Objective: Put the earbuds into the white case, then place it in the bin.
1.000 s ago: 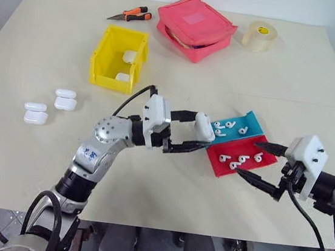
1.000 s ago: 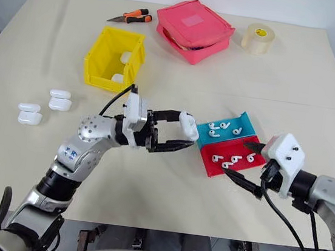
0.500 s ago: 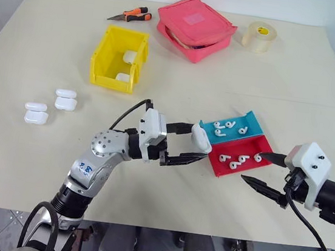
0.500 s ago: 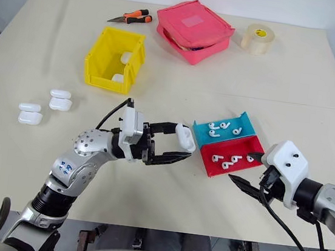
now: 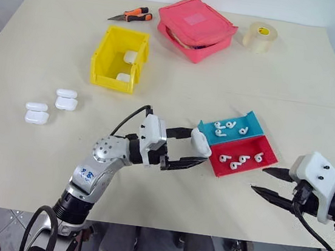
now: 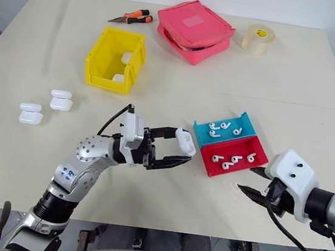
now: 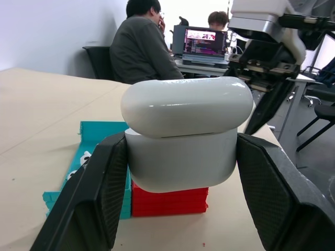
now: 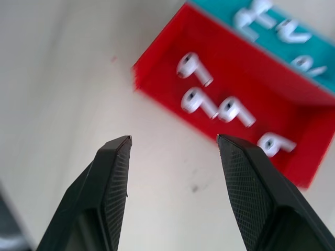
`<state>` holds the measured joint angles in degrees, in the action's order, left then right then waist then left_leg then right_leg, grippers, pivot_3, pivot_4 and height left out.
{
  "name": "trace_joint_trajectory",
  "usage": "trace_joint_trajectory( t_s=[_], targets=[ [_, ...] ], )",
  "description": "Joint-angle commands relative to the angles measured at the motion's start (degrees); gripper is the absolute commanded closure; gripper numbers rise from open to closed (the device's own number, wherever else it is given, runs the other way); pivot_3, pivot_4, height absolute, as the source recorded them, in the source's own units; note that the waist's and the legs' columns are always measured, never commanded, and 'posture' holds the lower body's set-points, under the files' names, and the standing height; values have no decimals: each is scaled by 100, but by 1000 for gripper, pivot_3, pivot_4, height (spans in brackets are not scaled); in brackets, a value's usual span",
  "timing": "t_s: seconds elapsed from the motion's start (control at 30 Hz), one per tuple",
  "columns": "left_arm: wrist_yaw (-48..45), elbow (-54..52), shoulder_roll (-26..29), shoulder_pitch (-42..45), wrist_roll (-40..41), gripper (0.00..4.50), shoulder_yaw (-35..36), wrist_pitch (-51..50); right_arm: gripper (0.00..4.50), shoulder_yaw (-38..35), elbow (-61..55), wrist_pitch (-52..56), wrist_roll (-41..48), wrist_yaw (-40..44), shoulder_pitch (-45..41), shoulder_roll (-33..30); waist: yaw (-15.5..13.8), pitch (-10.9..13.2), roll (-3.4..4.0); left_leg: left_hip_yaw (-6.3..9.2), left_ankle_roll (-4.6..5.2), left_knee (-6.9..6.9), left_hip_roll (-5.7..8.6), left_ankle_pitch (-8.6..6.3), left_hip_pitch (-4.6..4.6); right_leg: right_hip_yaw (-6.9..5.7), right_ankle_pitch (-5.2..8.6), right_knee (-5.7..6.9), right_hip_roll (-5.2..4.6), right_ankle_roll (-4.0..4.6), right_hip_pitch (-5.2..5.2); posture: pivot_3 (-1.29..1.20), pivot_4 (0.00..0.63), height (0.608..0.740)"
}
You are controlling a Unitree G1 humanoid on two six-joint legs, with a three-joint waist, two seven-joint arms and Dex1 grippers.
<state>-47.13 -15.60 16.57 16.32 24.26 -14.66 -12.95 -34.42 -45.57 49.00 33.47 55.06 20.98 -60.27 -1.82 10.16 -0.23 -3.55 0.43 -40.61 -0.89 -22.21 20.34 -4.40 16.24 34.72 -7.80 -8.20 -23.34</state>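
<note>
My left gripper is shut on the white case, holding it level just left of the trays with its lid on top; its fingers clamp the two sides of the case. Several earbuds lie in the red tray and more earbuds in the blue tray. My right gripper hangs open and empty near the table's front edge, just short of the red tray. The yellow bin stands at the back left.
Two white cases lie inside the bin, and spare cases sit on the table at the far left. A pink pouch, a tape roll and pliers line the back. People sit at a desk beyond the table.
My right gripper has drawn back from the red tray toward the table's front edge, and its fingers have narrowed. The left gripper keeps hold of the case in about the same place.
</note>
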Motion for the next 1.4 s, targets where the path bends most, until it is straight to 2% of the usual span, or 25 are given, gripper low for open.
trace_joint_trajectory(
  t_s=[0.03, 0.2, 0.33, 0.47, 0.6, 0.8, 1.07, 1.4],
  targets=[
    [-57, -300, -42, -41, 17, 1724, -40, 138, 1809, -258, -229, 23, 33, 215, 166, -80, 3, 0, 0, 0, 1, 0, 0, 0, -1, 0, 0, 0, 0, 0, 1, 0, 150, 740],
    [-39, -368, -6, -149, 26, 1724, 0, 103, 1809, 227, -165, -132, -112, 32, -173, -164, 24, 0, 0, 0, 1, -1, -1, 0, -3, 1, 0, 2, 1, 0, 2, 0, 150, 740],
    [138, -391, -17, -222, -26, 1724, 98, 72, 1809, 1277, 68, -343, -405, -93, -954, -481, 41, -1, 2, 1, 0, -1, -3, -1, -5, 2, 1, 2, 1, 1, 1, 0, 150, 740],
    [276, -456, -9, -274, -85, 1724, 127, 82, 1809, 2280, 458, -616, -744, -209, -1861, -503, 29, -1, 1, 0, 0, -3, -1, 0, -4, 2, 1, 2, -1, 2, 1, 0, 150, 740],
    [396, -494, 13, -307, -142, 1724, 180, 93, 2691, 3022, 810, -890, -1068, -75, -2502, -525, 27, -1, 1, 2, 2, -10, 1, -2, 1, -1, 1, 0, -3, 2, 1, 0, 150, 740],
    [515, -616, 4, -408, -204, 1724, 187, 77, 2691, 3920, 1253, -841, -1461, 175, -3300, -550, 39, -1, 1, 2, 2, -10, -2, -2, 1, -4, 1, 0, -2, 2, 0, 0, 150, 740],
    [653, -761, 6, -527, -237, 1724, 165, 47, 2691, 4470, 1634, -1107, -1920, 571, -3726, -586, 43, -1, 2, 2, 2, -11, -1, -2, 3, -4, 0, -1, -5, 2, 1, 0, 150, 740],
    [686, -838, -16, -581, -233, 1724, 91, 69, 2691, 4651, 1966, -1334, -2253, 760, -3982, -426, 42, -1, 2, 2, 2, -12, -2, -2, 3, -5, 0, 0, -5, 2, 0, 0, 150, 740]
  ],
)
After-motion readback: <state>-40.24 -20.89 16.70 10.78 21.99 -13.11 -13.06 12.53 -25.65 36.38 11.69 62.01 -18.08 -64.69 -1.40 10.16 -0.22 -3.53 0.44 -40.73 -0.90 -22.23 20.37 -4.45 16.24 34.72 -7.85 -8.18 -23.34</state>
